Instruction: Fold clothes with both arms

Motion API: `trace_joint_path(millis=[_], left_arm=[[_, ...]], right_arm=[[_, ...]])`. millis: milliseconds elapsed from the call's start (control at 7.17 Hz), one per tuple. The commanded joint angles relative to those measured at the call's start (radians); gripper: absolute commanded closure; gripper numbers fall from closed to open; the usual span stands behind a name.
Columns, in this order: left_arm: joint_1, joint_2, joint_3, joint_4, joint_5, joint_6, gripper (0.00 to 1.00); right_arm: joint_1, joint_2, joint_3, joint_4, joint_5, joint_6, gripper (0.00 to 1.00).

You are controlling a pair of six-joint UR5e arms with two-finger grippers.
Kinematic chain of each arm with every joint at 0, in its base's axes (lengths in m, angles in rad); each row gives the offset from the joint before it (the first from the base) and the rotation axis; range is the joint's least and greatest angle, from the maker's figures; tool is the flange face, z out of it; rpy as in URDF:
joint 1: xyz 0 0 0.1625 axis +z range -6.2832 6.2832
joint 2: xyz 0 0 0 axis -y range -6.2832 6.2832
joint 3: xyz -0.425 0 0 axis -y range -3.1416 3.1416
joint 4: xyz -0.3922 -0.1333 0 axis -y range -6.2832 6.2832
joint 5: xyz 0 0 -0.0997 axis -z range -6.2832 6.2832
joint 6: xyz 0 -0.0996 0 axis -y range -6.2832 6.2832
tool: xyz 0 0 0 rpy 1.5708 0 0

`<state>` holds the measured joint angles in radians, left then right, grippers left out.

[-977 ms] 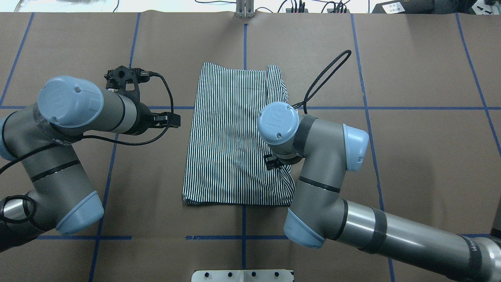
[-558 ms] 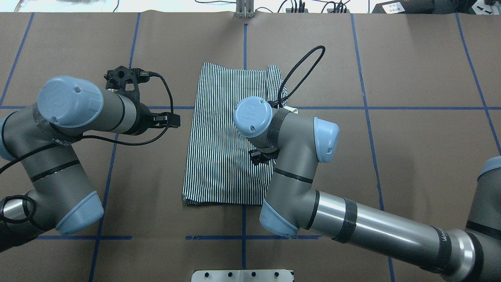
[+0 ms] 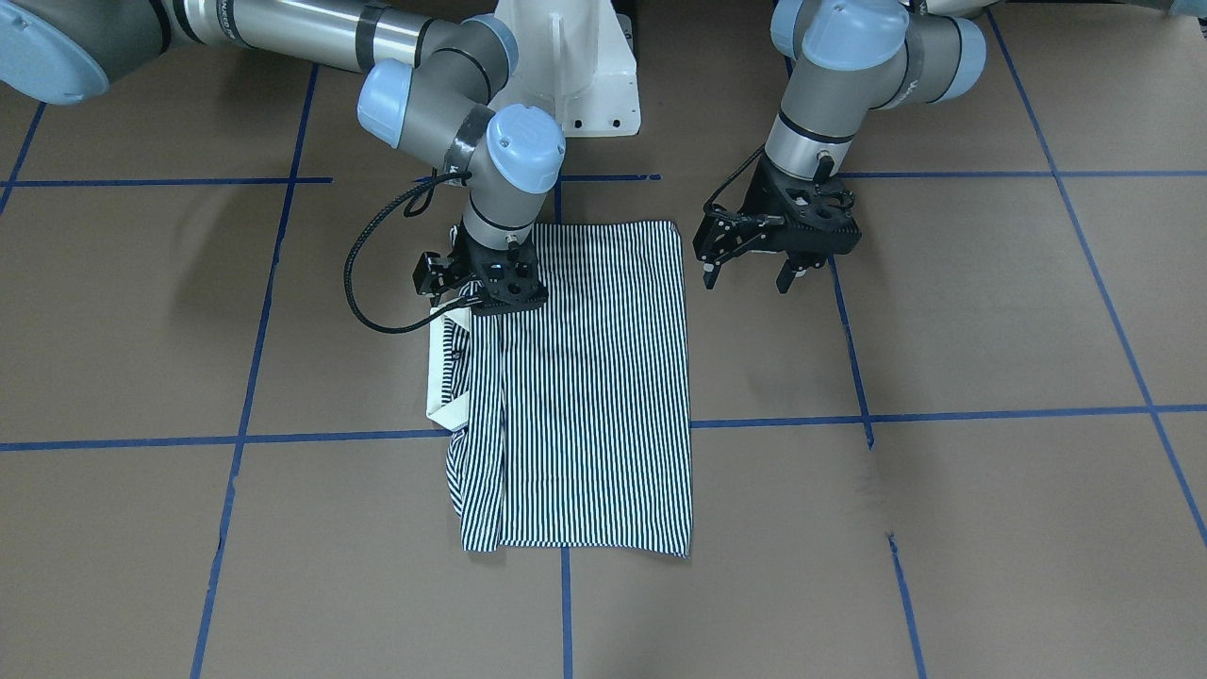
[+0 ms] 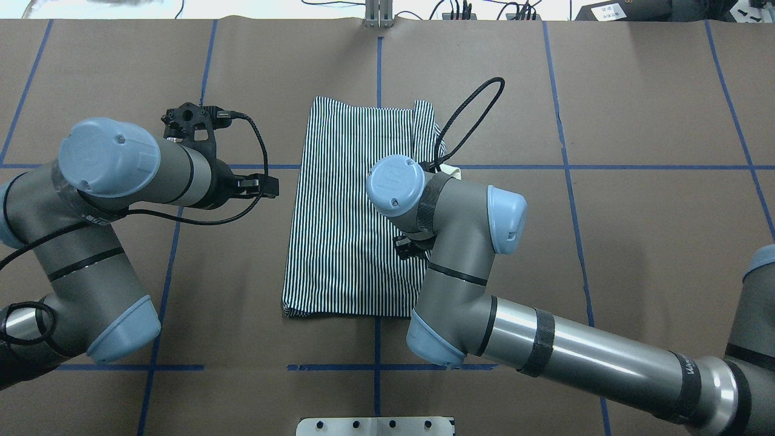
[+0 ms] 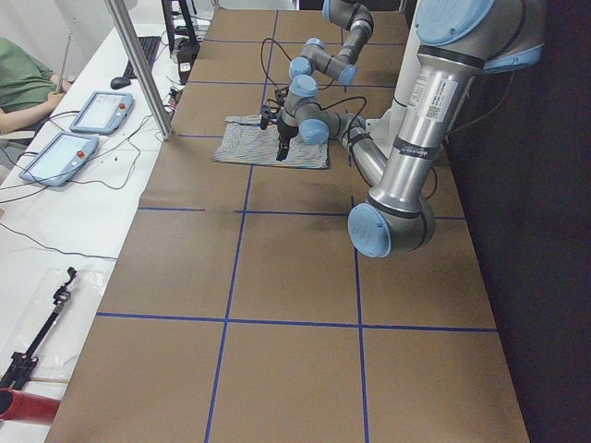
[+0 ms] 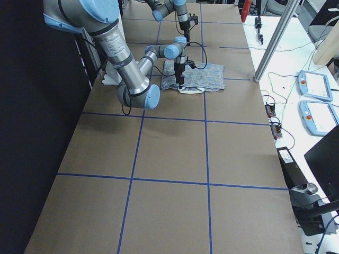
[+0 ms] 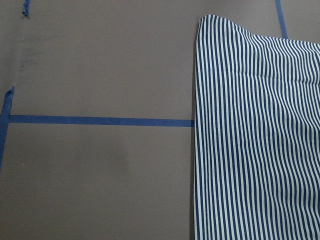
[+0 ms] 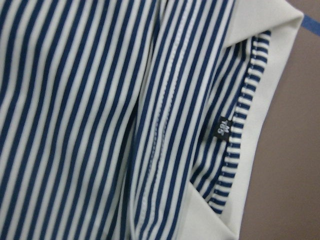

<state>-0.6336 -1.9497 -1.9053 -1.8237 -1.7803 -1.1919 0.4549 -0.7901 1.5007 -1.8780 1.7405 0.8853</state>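
My right gripper (image 3: 488,292) is down on the polo shirt (image 4: 345,230), at about 4 o'clock on the folded cloth, against its right edge. My wrist hides the fingers, so I cannot tell whether they pinch the fabric or stand apart. My left gripper (image 3: 746,278) hangs at the shirt's 9 o'clock, just beside the left edge, with its fingers spread wide and holding nothing. The shirt lies flat as a long striped rectangle mid-table (image 4: 636,242). At its 3 o'clock the cream collar (image 3: 439,382) pokes out, with a small dark label (image 8: 224,126) inside.
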Motion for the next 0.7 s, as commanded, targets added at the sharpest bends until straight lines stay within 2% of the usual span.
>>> trace_joint_path(millis=[0, 558], left_arm=[[0.000, 0.000, 0.000, 0.000, -0.001, 0.000, 0.00], [0.002, -0.003, 0.002, 0.000, -0.001, -0.002, 0.00]], right_arm=[[0.005, -0.012, 0.003, -0.003, -0.001, -0.002, 0.00], [0.053, -0.053, 0.053, -0.029, 0.007, -0.046, 0.00]])
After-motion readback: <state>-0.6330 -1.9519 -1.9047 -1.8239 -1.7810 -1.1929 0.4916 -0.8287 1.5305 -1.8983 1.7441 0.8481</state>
